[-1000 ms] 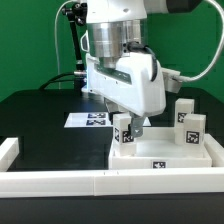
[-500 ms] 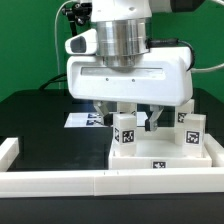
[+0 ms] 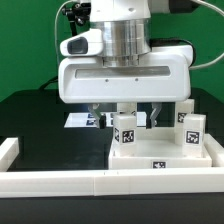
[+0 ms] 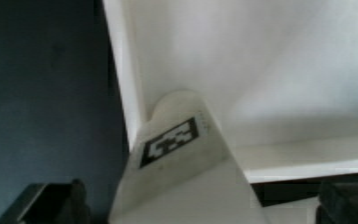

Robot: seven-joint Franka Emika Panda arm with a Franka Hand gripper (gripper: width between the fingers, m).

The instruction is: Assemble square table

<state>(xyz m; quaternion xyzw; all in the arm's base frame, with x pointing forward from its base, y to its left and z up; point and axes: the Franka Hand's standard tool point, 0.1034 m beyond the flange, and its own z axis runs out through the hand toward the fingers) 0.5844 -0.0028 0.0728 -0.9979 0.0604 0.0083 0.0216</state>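
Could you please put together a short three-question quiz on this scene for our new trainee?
1. True or false: the tool is shut on a leg.
2. On what do the legs stand? A) marker board B) square tabletop C) border rail
3. Fill in: the tool hangs above the near ___ .

Key: 1. False, its jaws stand open. 2. B, the square tabletop. 3. leg.

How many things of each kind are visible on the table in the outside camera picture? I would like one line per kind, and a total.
Legs, standing on the slab: 4, at and
Slab: 1
Border rails: 1 run along the front, with a raised end at the exterior view's left
Marker board: 1
Total: 7
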